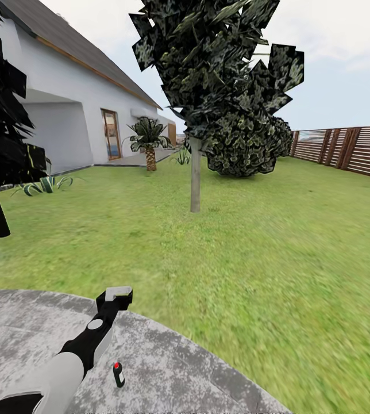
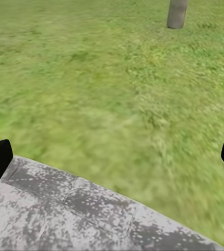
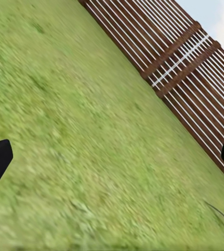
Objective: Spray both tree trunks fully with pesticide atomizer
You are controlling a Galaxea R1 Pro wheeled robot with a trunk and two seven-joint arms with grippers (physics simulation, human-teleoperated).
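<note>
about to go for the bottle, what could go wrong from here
1. The atomizer is small and stands upright on the stone paving; a poorly aimed approach by the left gripper could tip it over.
2. The gripper sits beyond the bottle, over the paving edge, so the arm may need to pull back awkwardly close to the body.
3. The trunk is well away across the lawn, so spraying from here would likely miss.

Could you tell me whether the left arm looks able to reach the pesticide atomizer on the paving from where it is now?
Probably yes: the pesticide atomizer stands unobstructed on the stone paving beside the left forearm, behind the open left gripper.
</note>
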